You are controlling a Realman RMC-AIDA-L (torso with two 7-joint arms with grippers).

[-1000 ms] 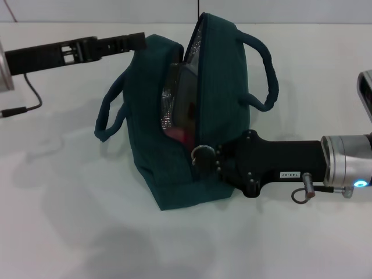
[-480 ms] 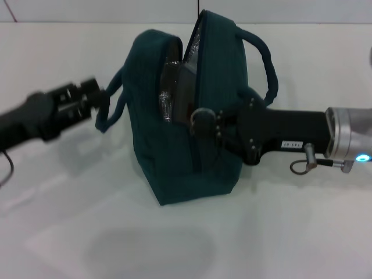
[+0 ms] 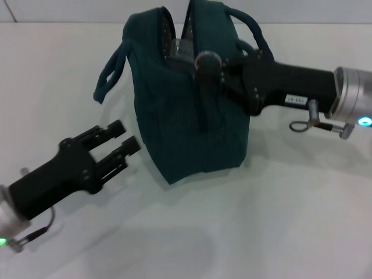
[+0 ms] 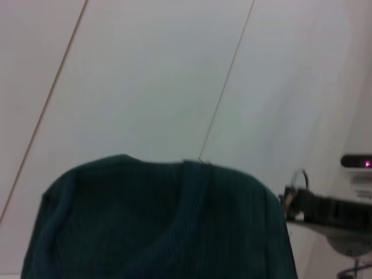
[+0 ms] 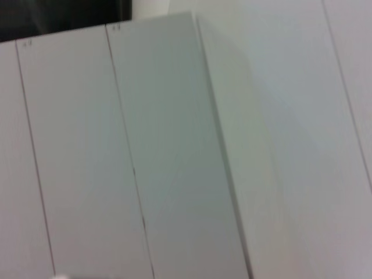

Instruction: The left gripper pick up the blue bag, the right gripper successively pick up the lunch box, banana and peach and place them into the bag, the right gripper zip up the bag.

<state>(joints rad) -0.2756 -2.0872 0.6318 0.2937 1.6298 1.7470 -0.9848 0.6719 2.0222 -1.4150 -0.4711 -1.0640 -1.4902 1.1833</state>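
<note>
The left hand (image 3: 123,142) has dropped beside the bag (image 3: 186,110), fingers apart; the right hand (image 3: 200,61) reaches level, clamped on the zipper pull (image 3: 204,60).

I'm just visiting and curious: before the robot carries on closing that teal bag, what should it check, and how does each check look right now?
1. Right tool at the zipper near the top of the blue bag: ok, it sits at the opening.
2. Zipper fully closed: not ok, a gap with silver lining remains at the top.
3. Right tool really clamped on the zipper pull: cannot tell, its tip is hidden against the fabric.
4. Bag steadied: not ok, the left tool is open, beside the bag and apart from it.
5. Lunch box, banana and peach inside: cannot tell, the contents are hidden.
6. Handles clear of the zipper line: ok, both loops hang to the sides.
</note>
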